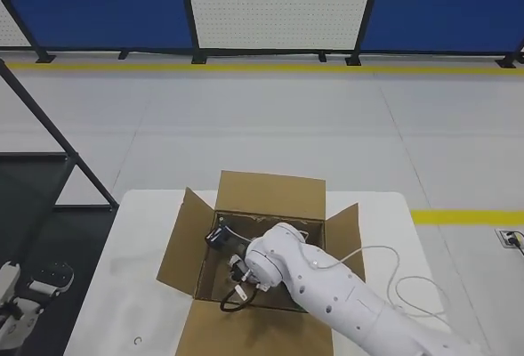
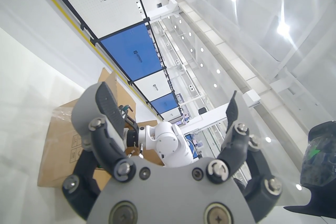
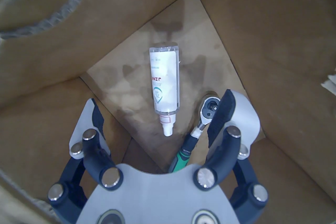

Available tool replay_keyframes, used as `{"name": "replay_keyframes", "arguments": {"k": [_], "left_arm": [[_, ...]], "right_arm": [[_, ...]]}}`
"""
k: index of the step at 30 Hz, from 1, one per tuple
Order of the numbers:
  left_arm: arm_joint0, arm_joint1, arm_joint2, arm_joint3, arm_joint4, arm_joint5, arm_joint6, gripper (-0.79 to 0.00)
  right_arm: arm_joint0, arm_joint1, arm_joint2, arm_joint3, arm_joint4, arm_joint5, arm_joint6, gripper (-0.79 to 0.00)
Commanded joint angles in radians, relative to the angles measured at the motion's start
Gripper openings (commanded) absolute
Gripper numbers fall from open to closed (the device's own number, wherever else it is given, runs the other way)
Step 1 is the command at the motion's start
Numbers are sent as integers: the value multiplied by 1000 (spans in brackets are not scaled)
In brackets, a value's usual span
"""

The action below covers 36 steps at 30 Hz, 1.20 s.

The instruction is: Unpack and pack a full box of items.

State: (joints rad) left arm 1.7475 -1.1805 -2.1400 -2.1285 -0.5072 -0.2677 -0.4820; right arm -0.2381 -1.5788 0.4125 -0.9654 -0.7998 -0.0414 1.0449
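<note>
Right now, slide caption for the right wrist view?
Open right gripper inside the cardboard box, above a clear bottle and a green-handled ratchet lying on its floor.

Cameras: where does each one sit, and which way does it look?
Top view: above the arms, looking down at the white table and open brown cardboard box; the white right arm is in the box.
Left wrist view: on the left wrist, facing the ceiling; open left gripper shows.
Right wrist view: on the right wrist, facing the box floor; open right gripper shows.
Shared: all three show the box.
</note>
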Motion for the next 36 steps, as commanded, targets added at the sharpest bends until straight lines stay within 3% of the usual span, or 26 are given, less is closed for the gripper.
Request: {"name": "replay_keyframes", "arguments": {"k": [1, 9, 11, 15, 16, 24, 26, 27, 29, 36], "left_arm": [[0, -1, 4, 1, -14, 2, -7, 0], [-1, -2, -4, -1, -31, 5, -21, 0], [-2, -2, -5, -1, -32, 3, -20, 0], [-2, -3, -5, 3, -30, 3, -16, 0], [-3, -4, -6, 4, -31, 2, -14, 0], [-4, -6, -9, 8, -29, 1, -6, 0], [-5, -6, -8, 8, -28, 2, -6, 0], [-5, -7, -8, 8, -28, 2, -6, 0], [-6, -7, -7, 8, -28, 2, -7, 0], [-13, -8, 1, 10, -23, 4, -13, 0]], "right_arm": [[2, -11, -7, 47, -2, -38, -22, 0], [20, -74, -32, 200, -13, -78, -89, 0], [24, -90, -36, 233, -12, -88, -100, -169], [32, -122, -44, 298, -8, -103, -104, -289], [34, -130, -45, 314, -5, -109, -107, -400], [45, -185, -48, 420, 8, -152, -121, -409], [47, -196, -48, 440, 10, -159, -121, -465], [48, -202, -48, 450, 9, -161, -122, -526], [51, -212, -47, 466, 8, -166, -126, -785], [67, -231, -38, 472, -18, -125, -125, -785]]}}
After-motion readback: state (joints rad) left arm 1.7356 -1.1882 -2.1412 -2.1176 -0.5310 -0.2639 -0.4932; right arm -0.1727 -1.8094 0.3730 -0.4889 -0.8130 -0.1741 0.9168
